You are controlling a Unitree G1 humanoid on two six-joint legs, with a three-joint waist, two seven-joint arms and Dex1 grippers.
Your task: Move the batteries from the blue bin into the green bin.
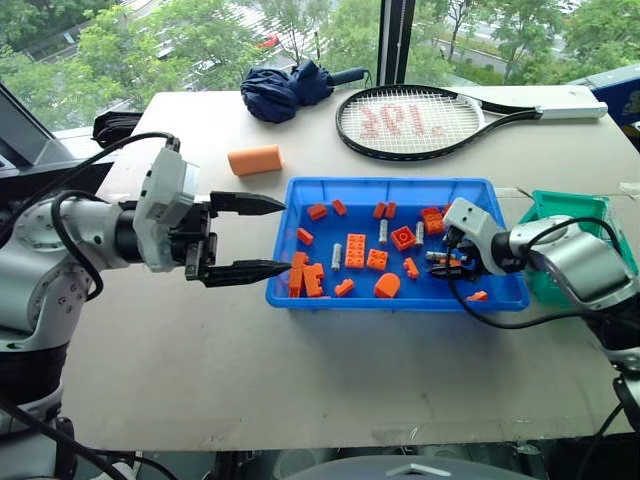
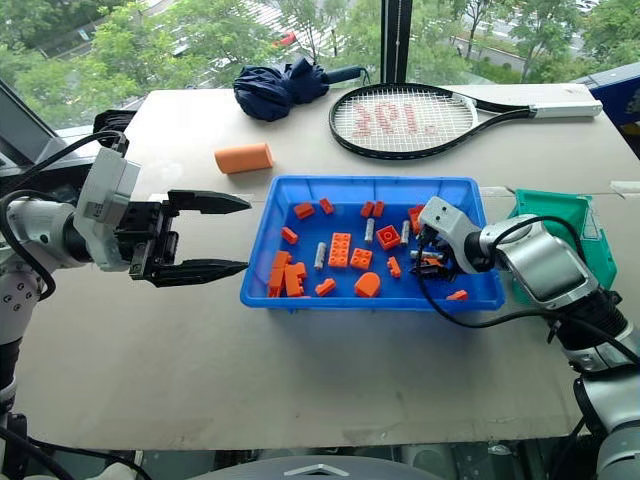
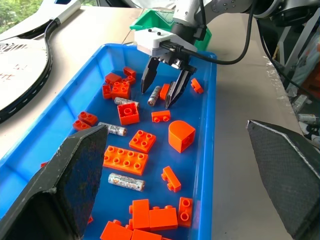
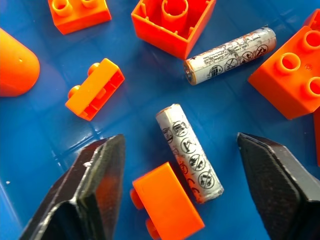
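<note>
Currently the step in hand is the pick: the right gripper is lowered into the blue bin near its right end, with its fingers spread and nothing between them yet. A battery lies flat on the bin floor in the gap between the two fingers, in line with the grasp but not touched. A small orange brick lies against the near end of that battery, and a second battery lies just beyond it beside a larger brick. Other batteries lie scattered among the bricks toward the middle of the bin. The green bin stands just beside the right end of the blue bin, behind the right arm. The left gripper hovers over the table at the left end of the blue bin, released and empty. The next move calls for a short descent and a closing of the fingers across the battery alone, keeping the adjoining brick out of the grasp, followed by a lift and a carry to the green bin.
</note>
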